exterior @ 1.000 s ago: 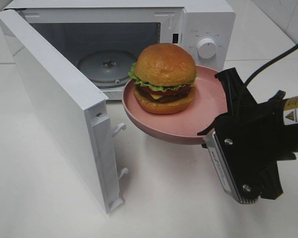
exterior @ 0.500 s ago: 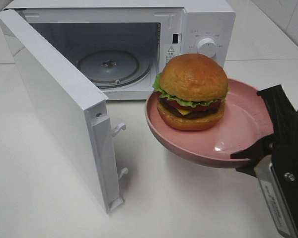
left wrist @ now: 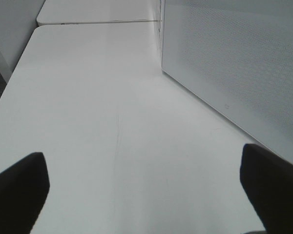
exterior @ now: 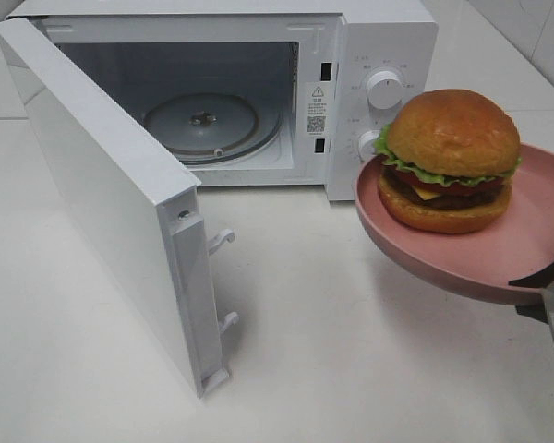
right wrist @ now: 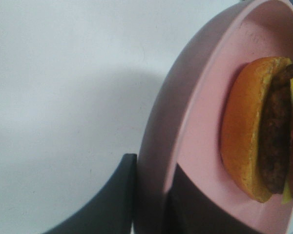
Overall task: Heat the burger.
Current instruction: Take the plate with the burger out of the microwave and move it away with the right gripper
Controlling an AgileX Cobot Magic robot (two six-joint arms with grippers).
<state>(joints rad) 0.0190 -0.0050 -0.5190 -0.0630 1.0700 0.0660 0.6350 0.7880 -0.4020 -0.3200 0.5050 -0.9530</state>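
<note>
Your right gripper [right wrist: 151, 195] pinches the rim of the pink plate [exterior: 443, 249] holding the burger [exterior: 451, 159], beside the open microwave [exterior: 258, 92]. Your left gripper [left wrist: 146, 190] is spread wide.

Lighting: bright, even, diffuse from overhead. Shadows: soft, one under the pink plate [exterior: 425, 263], another beside the microwave door [exterior: 111, 194]. Glare: faint sheen on the burger [exterior: 451, 157] bun. Focus: exterior view sharp; wrist views soft, near fingertips [left wrist: 19, 187] blurred dark.
</note>
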